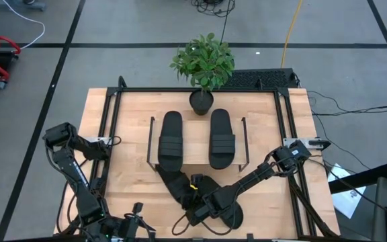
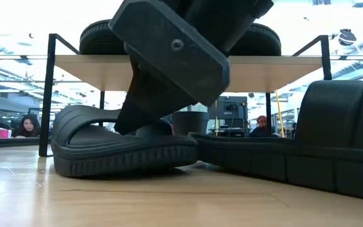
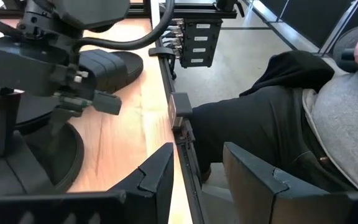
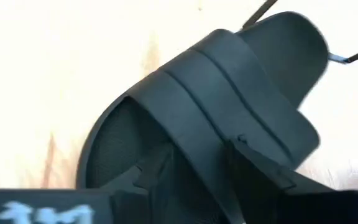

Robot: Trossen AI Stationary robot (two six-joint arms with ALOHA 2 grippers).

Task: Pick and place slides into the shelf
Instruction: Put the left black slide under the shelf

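The right gripper (image 1: 197, 202) is low at the near edge of the bench (image 1: 130, 114), down on the third slide (image 1: 173, 180), which lies at a slant on the bench with its far end reaching under the front of the shelf (image 1: 197, 138). In the right wrist view the two fingers (image 4: 257, 163) straddle the ribbed strap (image 4: 216, 118) of that slide, one finger on each side of it. They look partly closed around the strap, but whether they already pinch it I cannot tell. Seen from bench height, the gripper body hangs over the open sole beside the strap while the sole sits flat on the wood, so the slide is not lifted.

To do this step well, the grip should close firmly across the middle of the strap, not its edge, since the strap looks soft and may fold or slip. A straight lift before any turn would keep the toe from snagging the shelf's wire frame (image 1: 152, 141).

The fourth slide (image 1: 230, 215) lies just beside the gripper, to its right; the lift should clear it without dragging it along.

Farther off, two slides (image 1: 222, 138) lie side by side on the shelf's top board, so the free room seems to be the lower level. Beyond the shelf stands a potted plant (image 1: 203, 64).

The left gripper (image 1: 136, 225) waits at the near left edge, its fingers (image 3: 160, 174) partly open and empty, facing a seated person (image 3: 303, 124) beside the bench.
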